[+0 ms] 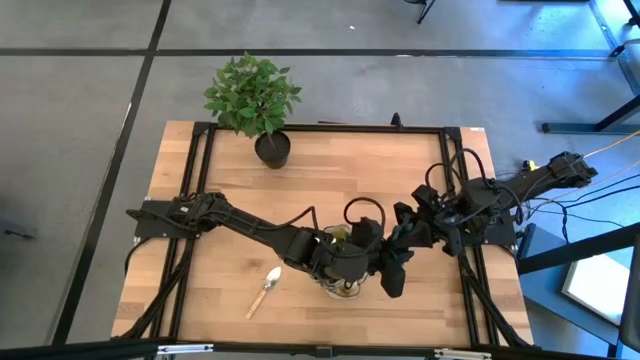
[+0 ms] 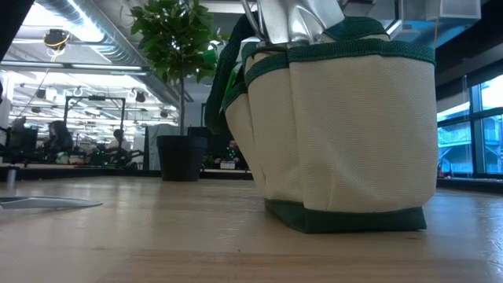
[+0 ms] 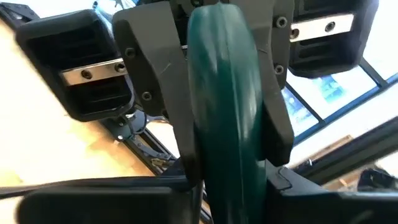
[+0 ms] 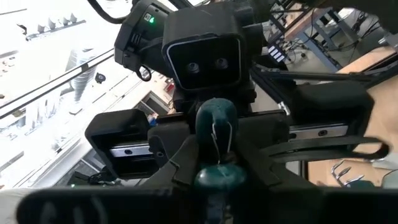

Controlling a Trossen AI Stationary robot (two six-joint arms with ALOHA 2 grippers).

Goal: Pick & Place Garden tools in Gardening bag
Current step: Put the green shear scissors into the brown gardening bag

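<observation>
Grippers met over gardening bag (image 1: pixel 345 283), both pinching a green-handled garden tool (image 3: pixel 227 124).
Left gripper (image 1: pixel 352 262) and right gripper (image 1: pixel 398 239) were each clenched on the tool, passing from left to right; the bag, with tools inside, stayed upright. Bag sat near the table's (image 1: pixel 330 175) front edge; trowel (image 1: pixel 264 292) lay just left of it, potted plant (image 1: pixel 255 100) far back, bare wood between.
</observation>
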